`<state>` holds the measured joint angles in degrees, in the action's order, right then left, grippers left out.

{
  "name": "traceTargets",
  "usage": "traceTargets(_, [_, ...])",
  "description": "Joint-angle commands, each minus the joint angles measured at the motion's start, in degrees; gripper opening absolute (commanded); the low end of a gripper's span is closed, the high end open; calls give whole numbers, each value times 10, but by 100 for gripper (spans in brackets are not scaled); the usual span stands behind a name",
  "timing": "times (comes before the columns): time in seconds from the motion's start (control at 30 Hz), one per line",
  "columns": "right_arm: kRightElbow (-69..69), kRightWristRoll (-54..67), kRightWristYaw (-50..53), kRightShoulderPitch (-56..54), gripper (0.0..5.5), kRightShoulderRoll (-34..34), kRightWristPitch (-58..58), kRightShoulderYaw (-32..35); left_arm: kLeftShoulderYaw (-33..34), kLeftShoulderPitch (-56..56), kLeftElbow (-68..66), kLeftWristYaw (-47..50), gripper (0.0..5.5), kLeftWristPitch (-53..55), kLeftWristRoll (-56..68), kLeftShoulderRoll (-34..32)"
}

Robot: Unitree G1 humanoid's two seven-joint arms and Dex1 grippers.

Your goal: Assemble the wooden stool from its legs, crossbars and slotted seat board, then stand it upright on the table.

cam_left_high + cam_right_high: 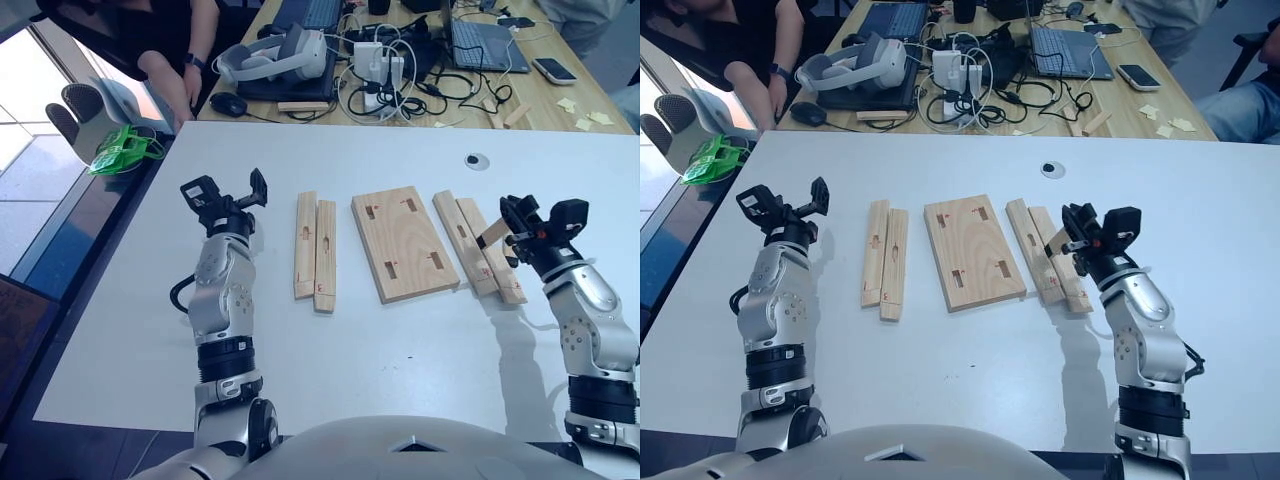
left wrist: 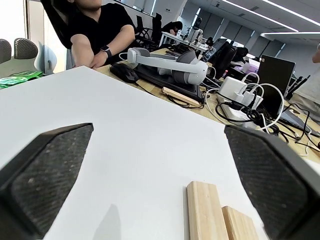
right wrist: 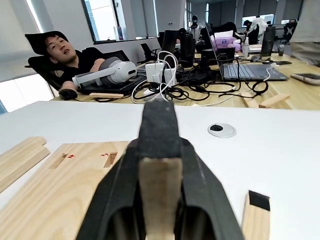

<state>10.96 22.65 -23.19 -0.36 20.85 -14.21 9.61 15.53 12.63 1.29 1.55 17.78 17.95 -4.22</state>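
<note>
The white tabletop is brightly and evenly lit by ceiling strips, only faint shadows are cast, and the near fingers are rendered slightly out of focus in the wrist views.

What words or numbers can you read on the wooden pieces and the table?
On the seat board: small red marks beside its slots, too blurred to read.
On the left pair of wooden bars: tiny red marks near their ends, too small to read.
Nothing else can be read.
</note>
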Motion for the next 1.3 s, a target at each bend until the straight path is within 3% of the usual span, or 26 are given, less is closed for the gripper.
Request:
traceTargets(0.03, [39,-56,37,-18,37,-12,17,-28,-1,-8,8,-15,485,25,-3,-26])
traceTargets(0.43, [-53,-195,119,-34,37,-30,39,-72,20,-5,10,-15,485,89,-1,-60])
traceTargets(0.9, [-76,-183,109,-23,37,-36,34,-51,21,-7,20,-18,485,104,-4,-59])
traceTargets(1.13, [-114,-65,69,-20,37,-76,-14,5,17,-1,16,-19,485,107,-9,-64])
traceTargets(1.3, [-175,-52,57,-32,37,-79,8,17,16,9,6,-19,485,103,-11,-65])
